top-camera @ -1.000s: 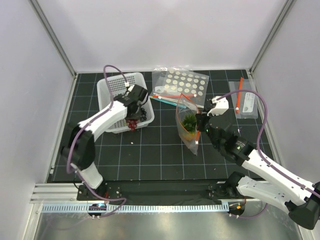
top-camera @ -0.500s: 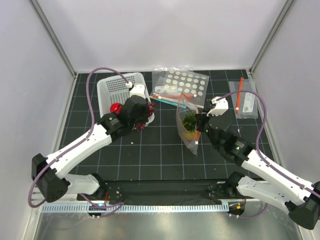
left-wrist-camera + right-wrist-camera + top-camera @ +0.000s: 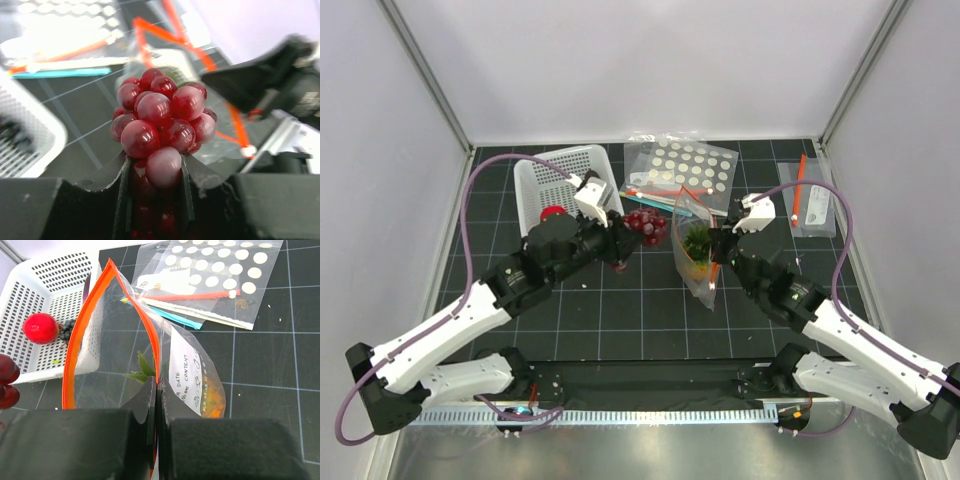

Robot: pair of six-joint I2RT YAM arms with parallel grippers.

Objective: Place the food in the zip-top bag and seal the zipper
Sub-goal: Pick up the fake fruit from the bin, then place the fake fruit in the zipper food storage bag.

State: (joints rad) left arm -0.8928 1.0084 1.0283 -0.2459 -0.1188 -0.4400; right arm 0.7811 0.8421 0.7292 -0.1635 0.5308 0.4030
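Clasps the grape bunch [image 3: 160, 125] in the left gripper [image 3: 155, 172], jaws clenched on the lower berries, the rest bulging above the fingers. Places that bunch just left of centre in the top view, between the white basket [image 3: 545, 175] and the zip-top bag [image 3: 705, 280], near the bag's open mouth yet apart from it. Pinches the bag's near wall with the right gripper [image 3: 156, 400], jaws pressed flat together on the plastic beside the zipper [image 3: 75, 350]. Holds the bag upright just right of centre, mouth gaping in an orange loop. Shows the pineapple [image 3: 212, 402] inside the bag and the apple [image 3: 40, 328] in the basket at the left of the right wrist view. Finds the dotted bag [image 3: 685, 165] lying flat at upper centre and the labelled bag [image 3: 810, 205] at upper right.
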